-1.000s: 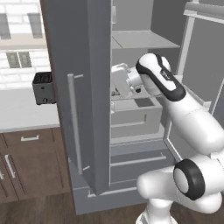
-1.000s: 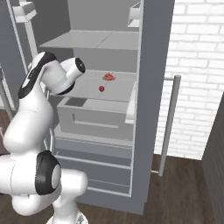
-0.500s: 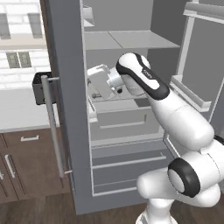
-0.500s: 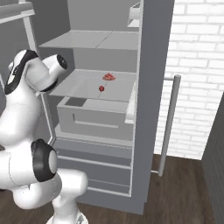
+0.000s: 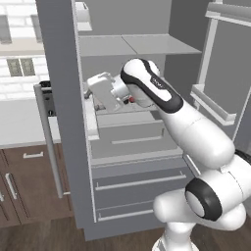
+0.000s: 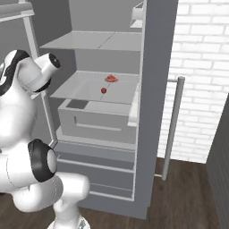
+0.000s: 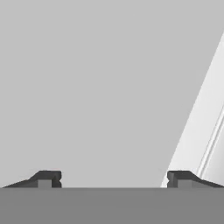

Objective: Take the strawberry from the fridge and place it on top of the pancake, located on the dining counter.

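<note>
The fridge (image 5: 63, 127) stands with both doors swung wide, its pale grey shelves and lower drawers bare to the cameras. In the right base view the strawberry (image 6: 103, 90) sits near the middle of the frame, a small deep-red berry on the second shelf (image 6: 80, 87), toward that shelf's front half. Just behind it and a little to the right lies a flatter pinkish-red slab (image 6: 111, 78), apart from the berry.

In the left base view the white arm reaches from the lower right up to the centre of the frame, and its hand is turned toward the left door's inner edge at shelf height. A speck of red shows just right of the wrist there, probably the berry, though it is too small and half hidden to be sure.

The gripper (image 7: 113, 179) shows in the hand view as two dark finger tips at the bottom, set far apart with nothing between them; it grasps nothing. Ahead of it lies flat grey surface, with a paler slanted strip at the right edge.

A long silver handle (image 5: 50, 142) runs down the left door, and another handle (image 6: 172, 127) stands against the white brick wall (image 6: 201, 67) on the right. No brand, label or writing can be read anywhere.
</note>
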Motion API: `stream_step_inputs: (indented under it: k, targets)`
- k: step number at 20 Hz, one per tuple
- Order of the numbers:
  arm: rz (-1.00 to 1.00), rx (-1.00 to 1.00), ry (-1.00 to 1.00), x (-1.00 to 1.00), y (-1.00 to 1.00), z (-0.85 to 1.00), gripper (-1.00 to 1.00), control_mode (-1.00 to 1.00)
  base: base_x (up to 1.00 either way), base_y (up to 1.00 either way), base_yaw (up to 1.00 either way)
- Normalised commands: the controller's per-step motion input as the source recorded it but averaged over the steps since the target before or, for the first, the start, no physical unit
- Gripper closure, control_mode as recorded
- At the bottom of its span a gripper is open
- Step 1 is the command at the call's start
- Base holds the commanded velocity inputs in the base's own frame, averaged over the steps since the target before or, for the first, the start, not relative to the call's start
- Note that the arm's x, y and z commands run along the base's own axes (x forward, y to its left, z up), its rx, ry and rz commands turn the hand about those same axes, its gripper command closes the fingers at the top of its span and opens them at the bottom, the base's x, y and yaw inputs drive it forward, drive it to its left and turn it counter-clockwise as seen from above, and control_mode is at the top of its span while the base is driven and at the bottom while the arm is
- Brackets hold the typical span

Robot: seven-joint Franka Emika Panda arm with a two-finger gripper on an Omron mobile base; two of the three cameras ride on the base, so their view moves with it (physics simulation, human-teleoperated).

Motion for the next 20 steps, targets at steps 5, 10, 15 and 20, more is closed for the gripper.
stream_step_inputs:
  k: [5, 10, 15, 20]
  targets:
    - [-0.06, 0.00, -0.04, -0.06, -0.65, 0.24, -1.00, -1.00, 0.00, 0.00, 0.00]
    - [-0.08, 0.00, -0.06, -0.06, -0.74, 0.14, -1.00, -1.00, 0.00, 0.00, 0.00]
    - [-0.14, -0.13, -0.12, -0.32, -0.70, 0.00, -1.00, -1.00, 0.00, 0.00, 0.00]
    - [-0.21, -0.28, -0.15, -0.40, -0.64, -0.21, -1.00, -1.00, 0.00, 0.00, 0.00]
